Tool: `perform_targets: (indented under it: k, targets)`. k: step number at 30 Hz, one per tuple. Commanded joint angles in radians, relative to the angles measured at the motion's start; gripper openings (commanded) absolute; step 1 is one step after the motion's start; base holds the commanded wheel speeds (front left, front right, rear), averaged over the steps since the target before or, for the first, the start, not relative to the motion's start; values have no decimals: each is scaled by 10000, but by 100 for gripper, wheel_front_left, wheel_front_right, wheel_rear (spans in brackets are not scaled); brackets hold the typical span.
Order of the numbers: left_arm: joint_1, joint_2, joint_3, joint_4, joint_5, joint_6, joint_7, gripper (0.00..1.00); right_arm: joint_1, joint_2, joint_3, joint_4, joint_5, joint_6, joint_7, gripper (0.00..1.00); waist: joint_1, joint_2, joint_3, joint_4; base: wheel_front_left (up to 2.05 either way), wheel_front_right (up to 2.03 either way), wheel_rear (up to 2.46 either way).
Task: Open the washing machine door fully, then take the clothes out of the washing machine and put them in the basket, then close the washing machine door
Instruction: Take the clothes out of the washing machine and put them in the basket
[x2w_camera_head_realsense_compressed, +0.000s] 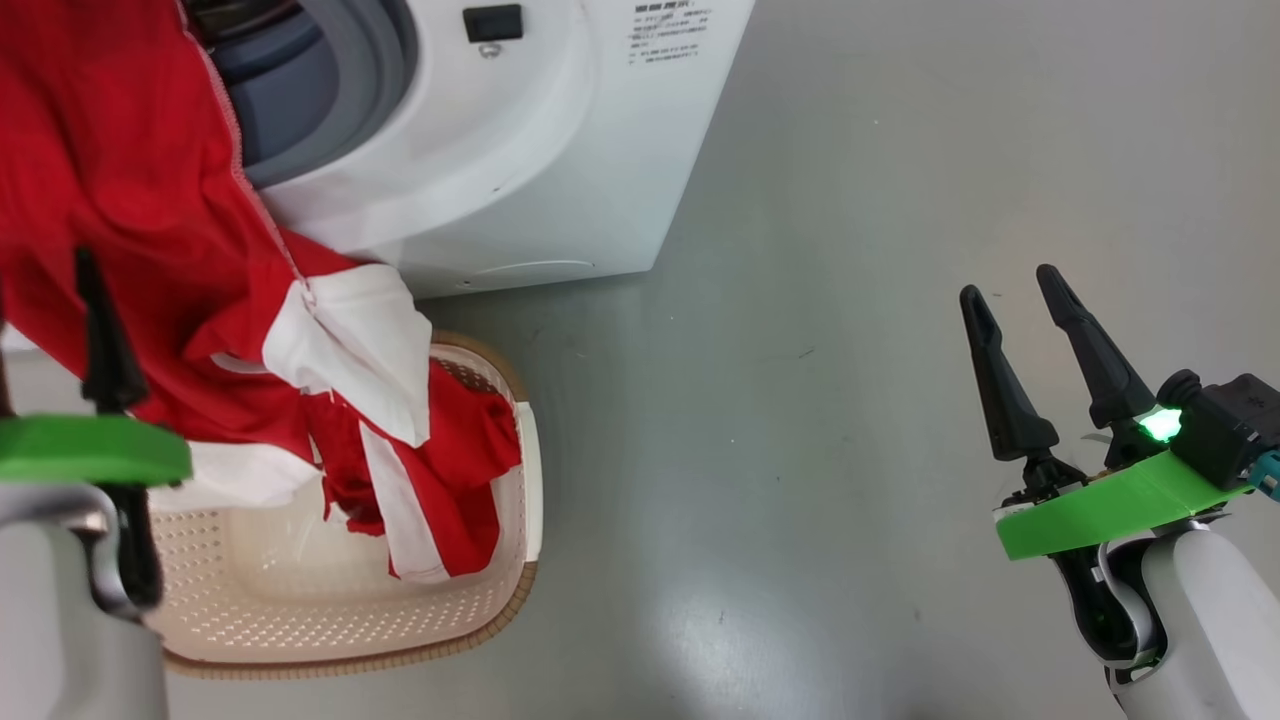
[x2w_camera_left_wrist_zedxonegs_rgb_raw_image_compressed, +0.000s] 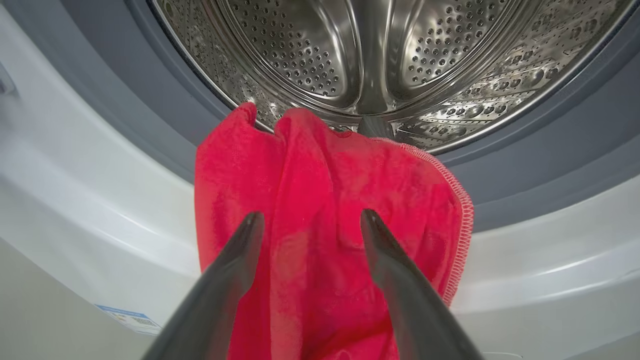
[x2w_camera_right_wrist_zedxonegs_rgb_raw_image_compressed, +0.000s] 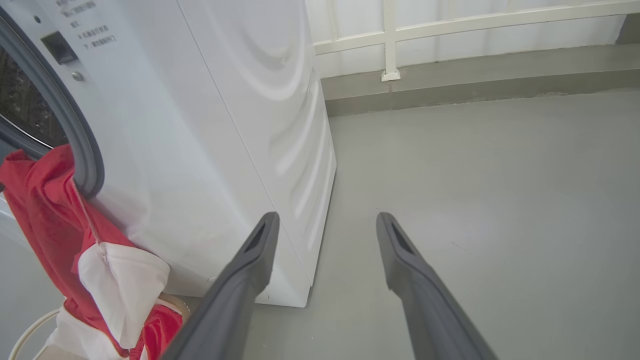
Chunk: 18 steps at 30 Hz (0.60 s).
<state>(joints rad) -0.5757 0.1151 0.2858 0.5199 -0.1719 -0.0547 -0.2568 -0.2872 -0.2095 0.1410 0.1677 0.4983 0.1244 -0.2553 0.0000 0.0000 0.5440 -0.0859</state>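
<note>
The washing machine (x2w_camera_head_realsense_compressed: 520, 150) stands with its mouth uncovered; its door is out of view. Red clothes (x2w_camera_head_realsense_compressed: 130, 200) with white panels hang from the grey gasket down into the cream basket (x2w_camera_head_realsense_compressed: 530, 470) on the floor in front. My left gripper (x2w_camera_head_realsense_compressed: 45, 290) is open at the draped cloth. In the left wrist view its fingers (x2w_camera_left_wrist_zedxonegs_rgb_raw_image_compressed: 250, 230) stand apart before the red clothes (x2w_camera_left_wrist_zedxonegs_rgb_raw_image_compressed: 325, 175), below the steel drum (x2w_camera_left_wrist_zedxonegs_rgb_raw_image_compressed: 350, 50). My right gripper (x2w_camera_head_realsense_compressed: 1020, 300) is open and holds nothing, off to the right over the floor, as its own view shows (x2w_camera_right_wrist_zedxonegs_rgb_raw_image_compressed: 325, 220).
Grey floor (x2w_camera_head_realsense_compressed: 850, 400) stretches wide to the right of the washing machine (x2w_camera_right_wrist_zedxonegs_rgb_raw_image_compressed: 210, 125). A white wall with a rail (x2w_camera_right_wrist_zedxonegs_rgb_raw_image_compressed: 450, 25) runs behind it. The red clothes (x2w_camera_right_wrist_zedxonegs_rgb_raw_image_compressed: 45, 210) hang from the machine's mouth.
</note>
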Motion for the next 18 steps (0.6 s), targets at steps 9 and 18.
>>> perform_targets:
  k: [9,18]
  targets:
    - [-1337,816,384,1161,479,-29,-49,100,37,-47,195,-219,-30,63,-65,100,0,0,190,-143,0,0,0]
    - [-2180,1144,572,2247,627,105,-49,100,-40,-20,188,-224,-30,63,-65,100,0,0,303,-269,0,0,0]
